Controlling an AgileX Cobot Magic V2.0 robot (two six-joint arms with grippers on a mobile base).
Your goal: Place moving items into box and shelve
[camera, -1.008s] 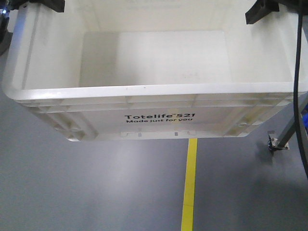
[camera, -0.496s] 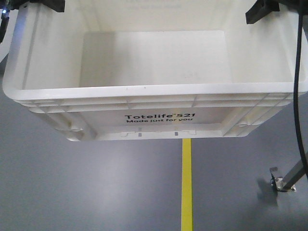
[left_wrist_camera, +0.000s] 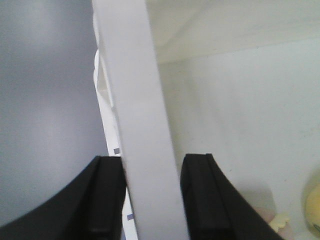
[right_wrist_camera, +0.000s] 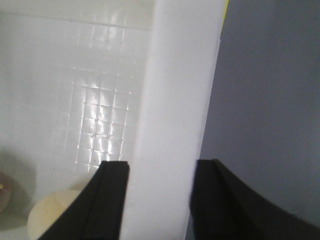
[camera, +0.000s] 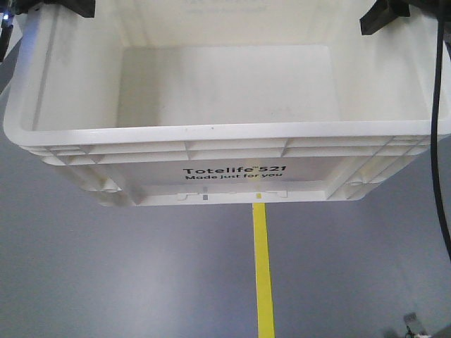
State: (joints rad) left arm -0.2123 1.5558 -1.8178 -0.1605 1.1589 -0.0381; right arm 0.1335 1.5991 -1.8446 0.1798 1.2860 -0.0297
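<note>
Loading reads as complete and the carry to the shelf is in hand: the box (camera: 211, 134) hangs above the grey floor (camera: 106, 267) and its yellow line (camera: 262, 267). The left tool (left_wrist_camera: 152, 167) is clenched on the box's left wall rim, one jaw inside and one outside. The right tool (right_wrist_camera: 157, 170) grasps the right wall rim the same way. From the front they sit at 11 and 1 o'clock. The pale yellow lump (right_wrist_camera: 50, 215) lies on the box bottom, at 8 o'clock from the right tool. A pinkish-brown lump (right_wrist_camera: 4, 192) barely shows beside it. In my judgement, the next move needs both arms travelling level and together. No shelf is in view.
</note>
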